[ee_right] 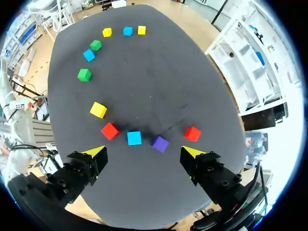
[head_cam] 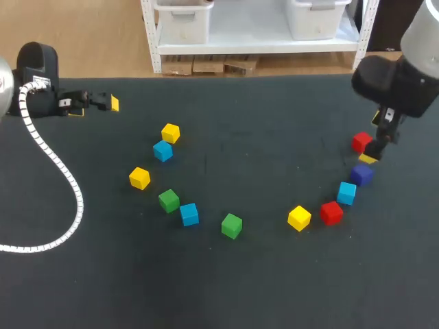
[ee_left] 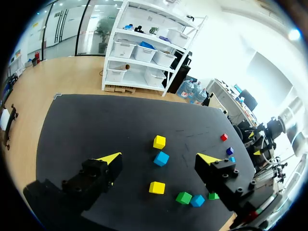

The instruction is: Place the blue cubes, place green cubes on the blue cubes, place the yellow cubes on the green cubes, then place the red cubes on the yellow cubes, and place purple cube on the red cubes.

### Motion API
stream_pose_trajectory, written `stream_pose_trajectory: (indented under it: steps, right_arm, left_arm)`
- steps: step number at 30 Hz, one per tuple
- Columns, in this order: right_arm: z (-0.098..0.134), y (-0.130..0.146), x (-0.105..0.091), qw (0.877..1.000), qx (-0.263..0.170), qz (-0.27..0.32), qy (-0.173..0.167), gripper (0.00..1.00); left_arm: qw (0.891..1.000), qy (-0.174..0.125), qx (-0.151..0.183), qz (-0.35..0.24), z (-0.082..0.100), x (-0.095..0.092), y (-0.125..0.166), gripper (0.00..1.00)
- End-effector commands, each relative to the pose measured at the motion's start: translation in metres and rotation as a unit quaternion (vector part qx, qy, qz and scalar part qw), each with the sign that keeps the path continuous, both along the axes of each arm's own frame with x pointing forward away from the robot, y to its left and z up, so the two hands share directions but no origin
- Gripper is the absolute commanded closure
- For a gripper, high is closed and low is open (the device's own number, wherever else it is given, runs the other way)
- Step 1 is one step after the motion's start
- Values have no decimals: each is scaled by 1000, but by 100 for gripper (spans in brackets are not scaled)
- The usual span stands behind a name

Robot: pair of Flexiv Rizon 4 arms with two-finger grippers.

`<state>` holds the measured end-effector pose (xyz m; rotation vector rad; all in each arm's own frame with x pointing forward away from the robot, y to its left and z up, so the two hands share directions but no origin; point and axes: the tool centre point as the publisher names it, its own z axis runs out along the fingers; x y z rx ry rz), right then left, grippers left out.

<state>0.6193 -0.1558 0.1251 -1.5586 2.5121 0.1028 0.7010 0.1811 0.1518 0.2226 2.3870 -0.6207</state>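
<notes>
Right wrist view, right fingers [ee_right: 94, 154] spread wide, empty, purple cube [ee_right: 160, 143] ahead, left fingers [ee_left: 111, 159] likewise spread, empty

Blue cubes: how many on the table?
3 blue cubes: one beside a yellow cube, one beside a green cube, one between the purple cube and a red cube. None seems hidden.
</notes>
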Motion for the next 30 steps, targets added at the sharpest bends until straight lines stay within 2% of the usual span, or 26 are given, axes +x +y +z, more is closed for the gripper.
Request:
stream_pose_trajectory:
  steps: [1,4,6,25,27,30]
  right_arm:
    - [-21,8,10,999,2,12,35,0]
    - [-30,12,7,999,0,14,41,0]
    - [-32,12,6,998,-3,17,67,0]
    - [-32,12,5,998,4,17,63,0]
    - [-28,17,5,999,-7,21,45,0]
    - [-34,21,4,998,-23,27,43,0]
  left_arm:
    - [1000,-3,-4,-3,-2,-1,2,0]
    - [1000,-3,-4,-3,-2,-1,2,0]
    - [1000,-3,-4,-3,-2,-1,2,0]
    - [1000,-3,-4,-3,-2,-1,2,0]
    - [1000,-3,-4,-3,-2,-1,2,0]
    - [1000,-3,-4,-3,-2,-1,2,0]
